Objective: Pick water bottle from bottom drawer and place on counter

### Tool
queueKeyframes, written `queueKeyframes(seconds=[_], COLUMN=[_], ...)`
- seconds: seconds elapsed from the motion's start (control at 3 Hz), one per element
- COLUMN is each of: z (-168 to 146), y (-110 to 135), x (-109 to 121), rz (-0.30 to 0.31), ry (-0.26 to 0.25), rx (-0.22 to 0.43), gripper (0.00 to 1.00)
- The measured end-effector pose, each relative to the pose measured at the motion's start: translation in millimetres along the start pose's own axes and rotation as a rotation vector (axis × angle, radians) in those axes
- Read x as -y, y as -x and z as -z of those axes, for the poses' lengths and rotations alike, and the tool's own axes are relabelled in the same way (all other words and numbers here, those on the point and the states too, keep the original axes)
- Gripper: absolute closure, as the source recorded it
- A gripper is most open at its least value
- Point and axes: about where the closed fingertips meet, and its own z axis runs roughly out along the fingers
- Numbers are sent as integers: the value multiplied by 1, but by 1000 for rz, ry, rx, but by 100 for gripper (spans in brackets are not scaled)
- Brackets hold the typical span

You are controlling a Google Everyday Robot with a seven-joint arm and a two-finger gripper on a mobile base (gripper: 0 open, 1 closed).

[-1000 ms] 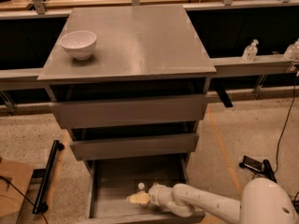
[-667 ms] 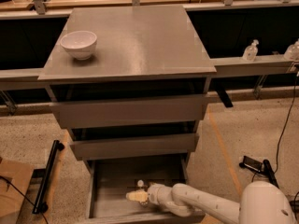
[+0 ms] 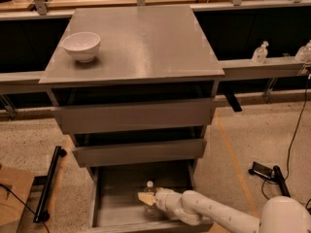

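Note:
The bottom drawer [image 3: 104, 198] is pulled open below the two upper grey drawers. Inside it stands the water bottle [image 3: 149, 191], a small clear bottle with a white cap, partly hidden by my gripper. My gripper [image 3: 147, 200] reaches into the drawer from the right on a white arm, its tan fingers [image 3: 144, 198] against the bottle's body. The counter [image 3: 141, 38] is the broad grey top of the cabinet above.
A white bowl [image 3: 81, 45] sits at the counter's left side. Two spray bottles [image 3: 260, 52] stand on a ledge at right. A black bar [image 3: 48, 183] lies on the floor at left; a black device and cable [image 3: 265, 170] lie at right.
My gripper has edged slightly up and closer around the bottle in the bottom drawer. The bottle has shifted slightly too; nothing else has moved.

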Motion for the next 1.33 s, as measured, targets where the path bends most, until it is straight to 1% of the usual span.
queueKeyframes(seconds=[0.33, 0.67, 1.0, 1.33], z=[25, 95, 153, 211], y=[21, 51, 86, 128], x=[-6, -17, -23, -24], rz=[19, 34, 58, 103], ry=[19, 80, 130, 152], rx=[20, -32, -64, -54], gripper=[86, 100, 100, 100])
